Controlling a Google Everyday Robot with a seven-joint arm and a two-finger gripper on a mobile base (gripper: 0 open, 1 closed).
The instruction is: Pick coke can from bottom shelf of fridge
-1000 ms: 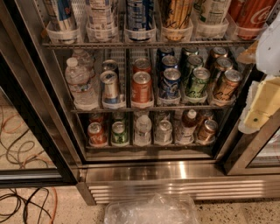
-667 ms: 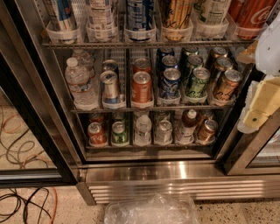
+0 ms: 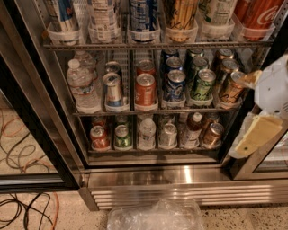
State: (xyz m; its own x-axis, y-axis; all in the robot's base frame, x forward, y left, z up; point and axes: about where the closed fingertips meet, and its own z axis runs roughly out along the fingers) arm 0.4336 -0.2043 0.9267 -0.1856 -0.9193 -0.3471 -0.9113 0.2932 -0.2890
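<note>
The fridge [image 3: 180, 179] stands in front of me, its steel-framed interior in plain view. On the bottom shelf [image 3: 153, 152] a small red coke can [image 3: 99, 137] stands at the far left in a clear holder tray. Beside it, left to right, are a green can [image 3: 122, 136], a clear bottle, a silver can, a dark bottle and a brown can. My gripper [image 3: 258, 117], white and cream, hangs at the right edge of the view. It is outside the fridge, about level with the middle and bottom shelves and far right of the coke can.
The middle shelf holds a water bottle [image 3: 83, 85], an orange-red can [image 3: 145, 90], and blue and green cans. A large red can [image 3: 258, 13] stands top right. Cables [image 3: 27, 152] lie on the floor at left. Crumpled clear plastic [image 3: 155, 215] lies below the fridge base.
</note>
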